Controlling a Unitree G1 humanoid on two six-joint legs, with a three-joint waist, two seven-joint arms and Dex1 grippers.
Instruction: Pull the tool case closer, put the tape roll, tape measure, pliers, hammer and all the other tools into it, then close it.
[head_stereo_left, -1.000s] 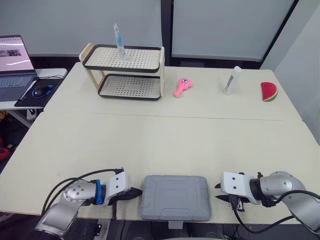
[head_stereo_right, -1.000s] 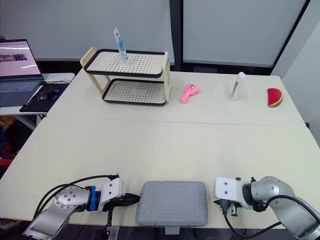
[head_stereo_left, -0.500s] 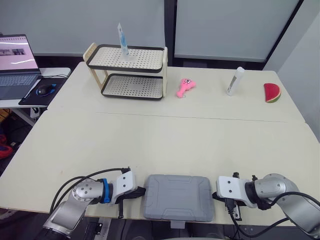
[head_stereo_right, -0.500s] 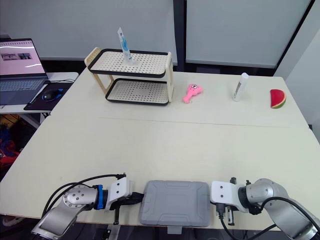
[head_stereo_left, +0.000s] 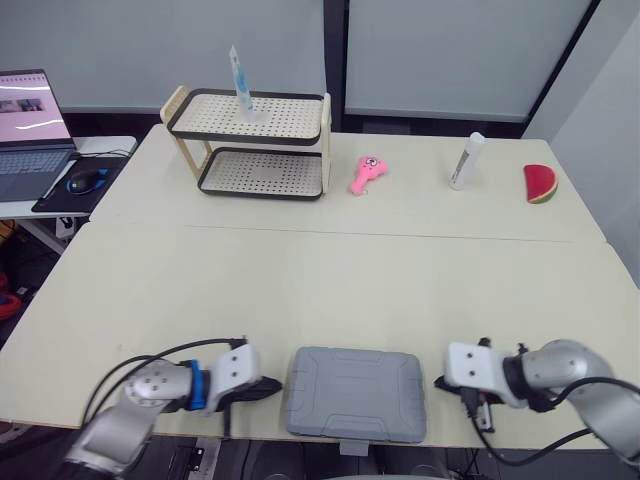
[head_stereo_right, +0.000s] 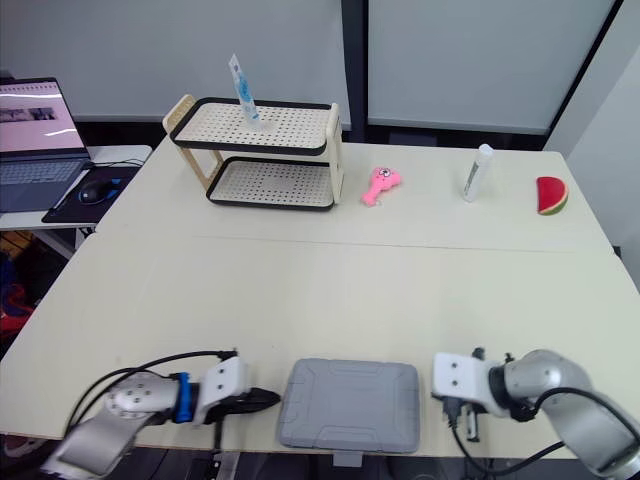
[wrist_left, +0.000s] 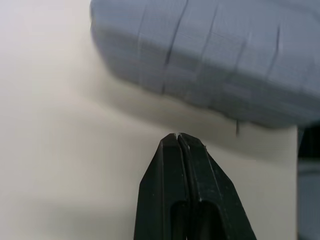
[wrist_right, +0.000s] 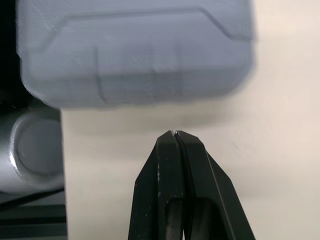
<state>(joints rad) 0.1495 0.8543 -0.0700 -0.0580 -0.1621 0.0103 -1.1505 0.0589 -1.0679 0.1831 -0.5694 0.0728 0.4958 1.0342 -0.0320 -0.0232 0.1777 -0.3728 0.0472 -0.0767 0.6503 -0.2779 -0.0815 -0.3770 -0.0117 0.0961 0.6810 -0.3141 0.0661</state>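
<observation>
Two end effectors flank a grey tool case (head_stereo_left: 353, 393) that lies flat, lid shut, at the near edge of the pale bench (head_stereo_left: 330, 280). A small tab on the case's near side juts out past the bench edge.

The left end effector (head_stereo_left: 272, 384) lies low over the bench on the case's left side and points at it. In the left wrist view its two black fingers (wrist_left: 170, 170) are pressed together with nothing between them. The tip sits just beside the case's side wall, with a strip of bare bench between the two.

The right end effector (head_stereo_left: 440, 383) mirrors it on the case's right side. Its fingers (wrist_right: 157, 175) are likewise pinched together and empty, and the tip is close to the case's wall but apart from it.

Well apart from the case, along the far side of the bench, a two-tier perforated rack (head_stereo_left: 250, 145) stands toward the left, with a thin blue-and-white packet (head_stereo_left: 239, 80) upright on its top tier. To the right of the rack lie a small pink toy (head_stereo_left: 365, 174), a white tube (head_stereo_left: 465, 160) and a watermelon-slice toy (head_stereo_left: 540, 184).

On a separate desk at the far left there is an open laptop (head_stereo_left: 25, 120) with a mouse (head_stereo_left: 85, 180) beside it.
</observation>
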